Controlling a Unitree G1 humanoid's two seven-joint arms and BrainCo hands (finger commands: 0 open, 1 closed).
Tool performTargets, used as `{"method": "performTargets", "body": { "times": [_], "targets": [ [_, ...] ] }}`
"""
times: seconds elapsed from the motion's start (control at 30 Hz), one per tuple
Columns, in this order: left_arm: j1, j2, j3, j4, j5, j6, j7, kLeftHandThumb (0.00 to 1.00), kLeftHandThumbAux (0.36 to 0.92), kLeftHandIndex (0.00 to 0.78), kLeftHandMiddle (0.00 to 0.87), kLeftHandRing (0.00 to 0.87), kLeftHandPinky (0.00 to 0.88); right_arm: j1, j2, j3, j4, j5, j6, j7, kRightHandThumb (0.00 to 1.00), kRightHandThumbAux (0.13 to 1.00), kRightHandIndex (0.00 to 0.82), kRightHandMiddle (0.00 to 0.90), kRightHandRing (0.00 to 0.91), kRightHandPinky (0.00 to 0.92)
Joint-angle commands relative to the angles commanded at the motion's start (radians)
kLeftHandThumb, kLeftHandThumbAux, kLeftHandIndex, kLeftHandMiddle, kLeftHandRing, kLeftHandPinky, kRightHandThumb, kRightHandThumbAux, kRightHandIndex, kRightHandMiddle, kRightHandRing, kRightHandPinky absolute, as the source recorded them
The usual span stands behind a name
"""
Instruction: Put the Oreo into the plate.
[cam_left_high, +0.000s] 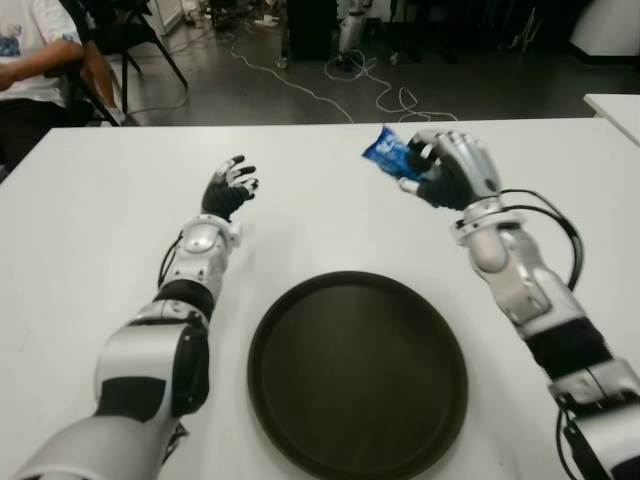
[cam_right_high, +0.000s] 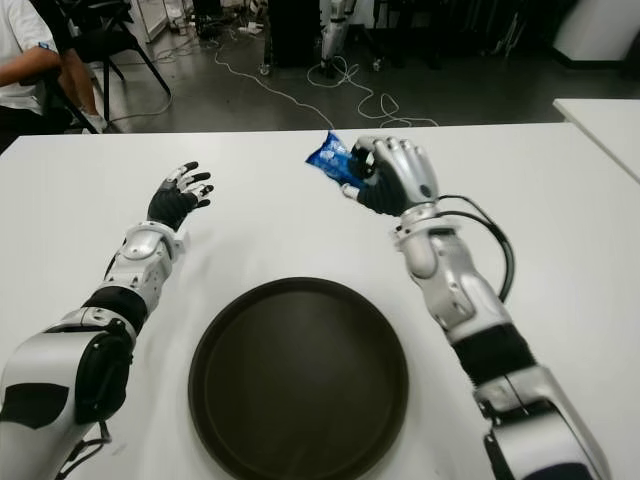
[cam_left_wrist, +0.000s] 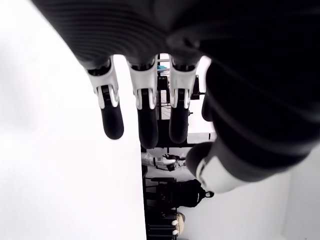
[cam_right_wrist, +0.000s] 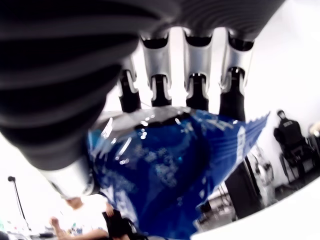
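While right hand (cam_left_high: 448, 170) grips Oreo (cam_left_high: 386, 151), plate (cam_left_high: 300, 330) bare

**Oreo pack held up, plate bare**

The Oreo pack (cam_left_high: 385, 150), a small shiny blue wrapper with crimped ends, is pinched in the right hand (cam_left_high: 448, 168) at about 1 o'clock from the plate, seemingly lifted clear of the white table (cam_left_high: 80, 260). The plate (cam_left_high: 300, 330), round, dark and shallow-rimmed, lies flat on the near table.
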Motion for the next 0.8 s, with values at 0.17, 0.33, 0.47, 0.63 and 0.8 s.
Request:
{"method": "performTargets", "body": {
  "times": [0.17, 0.33, 0.47, 0.63, 0.8],
  "targets": [
    [0.001, 0.001, -0.001, -0.001, 0.001, -0.004, -0.001, 0.196, 0.777, 0.130, 0.212, 0.201, 0.211, 0.029, -0.006, -0.022, -0.074, 0.003, -0.019, 0.012, 0.690, 0.730, 0.433, 0.760, 0.759, 0.745],
    [0.001, 0.003, -0.003, 0.000, 0.004, -0.002, 0.002, 0.193, 0.782, 0.135, 0.214, 0.201, 0.210, 0.045, 0.001, -0.027, -0.114, 0.003, -0.052, 0.015, 0.689, 0.730, 0.433, 0.768, 0.769, 0.761],
    [0.000, 0.004, -0.003, 0.000, 0.004, -0.001, 0.002, 0.183, 0.776, 0.137, 0.213, 0.204, 0.212, 0.060, 0.002, -0.019, -0.113, 0.009, -0.110, 0.013, 0.689, 0.730, 0.433, 0.776, 0.779, 0.778],
    [0.000, 0.004, -0.003, 0.001, 0.004, 0.000, 0.004, 0.184, 0.774, 0.139, 0.217, 0.210, 0.219, 0.104, 0.009, 0.044, -0.118, 0.018, -0.217, 0.052, 0.689, 0.731, 0.433, 0.780, 0.784, 0.786],
    [0.000, 0.004, -0.002, 0.001, 0.003, 0.000, 0.003, 0.187, 0.785, 0.141, 0.216, 0.209, 0.220, 0.099, -0.035, 0.056, -0.131, 0.072, -0.261, 0.197, 0.691, 0.729, 0.433, 0.768, 0.771, 0.759]
  ]
}}
